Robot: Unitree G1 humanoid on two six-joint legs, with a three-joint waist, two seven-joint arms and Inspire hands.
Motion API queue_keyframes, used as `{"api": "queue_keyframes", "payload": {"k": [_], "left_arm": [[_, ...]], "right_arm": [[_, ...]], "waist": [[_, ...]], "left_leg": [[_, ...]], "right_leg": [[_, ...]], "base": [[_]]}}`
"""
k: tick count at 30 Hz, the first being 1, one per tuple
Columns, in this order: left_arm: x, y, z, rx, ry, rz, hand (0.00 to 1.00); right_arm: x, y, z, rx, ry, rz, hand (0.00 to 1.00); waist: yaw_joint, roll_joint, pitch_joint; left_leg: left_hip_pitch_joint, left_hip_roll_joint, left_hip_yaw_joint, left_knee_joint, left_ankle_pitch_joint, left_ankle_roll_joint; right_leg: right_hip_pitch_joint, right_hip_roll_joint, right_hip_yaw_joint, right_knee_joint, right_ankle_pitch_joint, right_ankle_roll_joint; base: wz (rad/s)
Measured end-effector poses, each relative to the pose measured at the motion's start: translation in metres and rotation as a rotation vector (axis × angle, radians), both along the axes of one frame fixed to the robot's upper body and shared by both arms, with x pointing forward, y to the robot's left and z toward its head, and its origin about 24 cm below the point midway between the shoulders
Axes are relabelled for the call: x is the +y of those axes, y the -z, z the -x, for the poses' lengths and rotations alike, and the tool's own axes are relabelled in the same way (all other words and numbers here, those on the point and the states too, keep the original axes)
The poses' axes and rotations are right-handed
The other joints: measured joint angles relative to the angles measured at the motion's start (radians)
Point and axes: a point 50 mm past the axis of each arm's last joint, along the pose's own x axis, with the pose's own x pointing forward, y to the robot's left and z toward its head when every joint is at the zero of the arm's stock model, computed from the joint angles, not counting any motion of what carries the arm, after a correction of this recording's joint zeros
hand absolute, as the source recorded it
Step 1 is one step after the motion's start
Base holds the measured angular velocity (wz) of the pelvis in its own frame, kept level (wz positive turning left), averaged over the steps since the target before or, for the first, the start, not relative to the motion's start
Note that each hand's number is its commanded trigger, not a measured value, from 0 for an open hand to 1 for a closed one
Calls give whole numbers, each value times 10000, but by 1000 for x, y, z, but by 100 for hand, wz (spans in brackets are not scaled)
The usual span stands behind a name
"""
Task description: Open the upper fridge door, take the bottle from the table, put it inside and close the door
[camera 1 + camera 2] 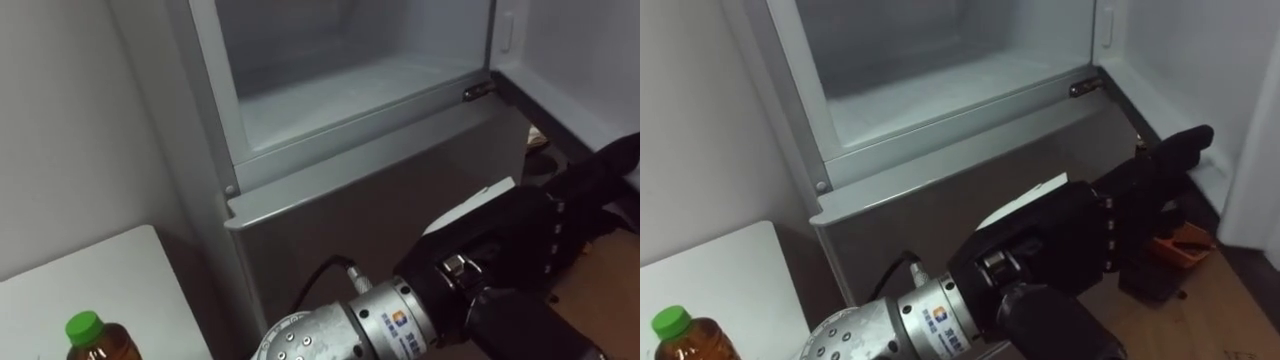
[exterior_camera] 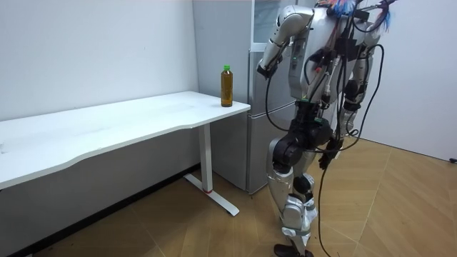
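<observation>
Bottle status: not yet picked up. It stands upright on the near corner of the table, to the left of and below my left hand, well apart from it, green cap on.

Left hand status: raised in front of the fridge, level with the lower door's top edge. As far as I can judge from its back, the fingers are stretched out and close together, and it holds nothing.

Upper compartment status: open. It lies above and beyond the hand, and its floor looks bare. The door is swung out to the hand's right.

Robot position: the room view shows the robot standing upright at the fridge, with the table end beside it.

Progress assessment:
1. Access to the upper compartment: done.
2. Grasp of the bottle: outstanding.
3. Transfer to the compartment and release: outstanding.
4. Closing the door, if required: outstanding.

I judge the task to be at an early stage.
</observation>
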Motion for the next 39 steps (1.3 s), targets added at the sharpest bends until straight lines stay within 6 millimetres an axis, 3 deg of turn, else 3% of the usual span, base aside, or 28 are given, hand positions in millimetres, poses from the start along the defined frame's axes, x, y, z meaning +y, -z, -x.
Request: {"api": "queue_keyframes", "payload": {"k": [11, 17, 22, 29, 31, 35, 39], "left_arm": [[0, -3, -1, -163, -4, -57, 0], [-1, -2, -4, -59, -90, -93, 0], [0, -1, -5, -59, -158, -163, 0], [2, 2, -6, -29, -195, -313, 0], [8, 12, -8, 213, -378, -535, 0], [15, 33, -7, 540, -1008, -998, 0], [20, 47, -5, 677, -1437, -1398, 0]], "right_arm": [[-2, 0, 1, 45, -82, 60, 0], [-1, 0, 0, 140, -583, 255, 0], [1, 0, -2, 211, -893, 449, 0], [0, -3, -13, 270, -2289, 858, 0], [2, -3, -17, 275, -2785, 970, 0], [4, -2, -18, 314, -3151, 1040, 0], [13, 1, -17, 335, -3377, 884, 0]], "waist": [[-26, 45, 16], [46, -18, 60], [546, -251, 186], [1377, -455, 124], [1440, -561, 102], [1884, -697, 70], [2205, -983, 32]], "left_leg": [[-17, 3, -27, 3, 2, -1], [-218, -7, -433, 85, 5, 6], [-355, -12, -867, 161, 83, 27], [-587, -41, -1464, 328, 180, 38], [-646, -37, -1779, 472, 185, 32], [-676, -34, -1943, 542, 217, 13], [-681, -18, -2061, 636, 250, 2]], "right_leg": [[16, -24, 4, -2, 8, -13], [33, -126, -321, 14, -47, -32], [158, -243, -746, -5, -80, -69], [208, -386, -1347, -13, -133, -94], [349, -459, -1682, -31, -216, -98], [470, -523, -1980, -40, -262, -112], [651, -581, -2223, -54, -323, -122]], "base": [[0], [16], [24], [28], [41], [25], [25]]}}
